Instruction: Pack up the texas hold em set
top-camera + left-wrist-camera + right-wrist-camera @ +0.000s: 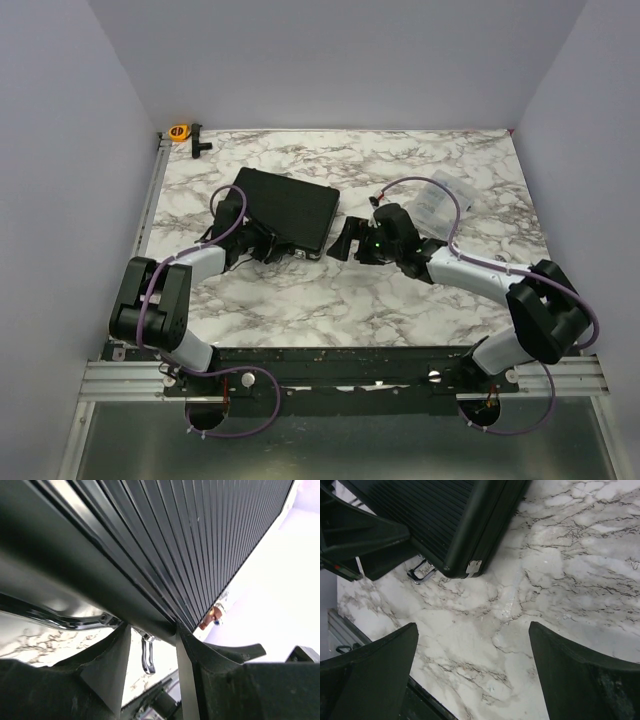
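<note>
Beyond the case (285, 208) and well to its left, an orange tape roll (179, 131) sits at the bench (330, 300) corner. The case lies flat and askew near mid-bench, lid down, ribbed black top up.

The left gripper (151, 630) is at the case's near long edge. Its jaws are partway apart, with the tips up against the rim and a silver latch loop showing through the gap. I cannot tell if they pinch the rim.

Just right of the case, off its silver-capped near corner (473, 568), the right gripper (472, 626) hangs over bare marble, jaws spread wide and holding nothing.

Further right of the case lies a clear plastic box.
</note>
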Motion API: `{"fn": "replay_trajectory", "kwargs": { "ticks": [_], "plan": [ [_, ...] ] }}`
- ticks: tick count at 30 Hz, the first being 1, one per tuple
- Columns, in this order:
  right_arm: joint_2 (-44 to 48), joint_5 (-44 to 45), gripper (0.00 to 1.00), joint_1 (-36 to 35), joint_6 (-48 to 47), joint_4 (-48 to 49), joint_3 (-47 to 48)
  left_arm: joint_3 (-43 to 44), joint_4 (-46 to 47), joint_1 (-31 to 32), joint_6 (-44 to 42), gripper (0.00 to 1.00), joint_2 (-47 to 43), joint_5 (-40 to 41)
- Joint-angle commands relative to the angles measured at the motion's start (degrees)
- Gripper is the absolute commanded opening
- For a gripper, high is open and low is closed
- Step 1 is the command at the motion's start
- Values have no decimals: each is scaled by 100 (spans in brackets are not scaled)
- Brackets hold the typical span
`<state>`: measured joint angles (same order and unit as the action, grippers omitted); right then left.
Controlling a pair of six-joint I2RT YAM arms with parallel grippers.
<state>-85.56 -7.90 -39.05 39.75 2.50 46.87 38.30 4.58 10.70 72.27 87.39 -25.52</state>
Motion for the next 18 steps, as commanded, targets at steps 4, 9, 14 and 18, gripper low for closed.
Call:
{"fn": "replay_trajectory", "kwargs": {
  "ticks": [4, 9, 14, 18],
  "plan": [
    [-275, 99, 78, -182, 1299, 858, -157, -182, -121, 196, -36, 40, 332, -492],
    [-481, 707, 78, -639, 1649, 1006, -24, -176, -448, 161, -312, 40, 202, -311],
    [-659, 1233, 74, -786, 1756, 876, 178, 10, -1431, 135, -874, 40, 66, 295],
    [-998, 1281, 74, -806, 1790, 824, 456, 148, -1865, 125, -1252, 41, -3, 750]
  ]
}}
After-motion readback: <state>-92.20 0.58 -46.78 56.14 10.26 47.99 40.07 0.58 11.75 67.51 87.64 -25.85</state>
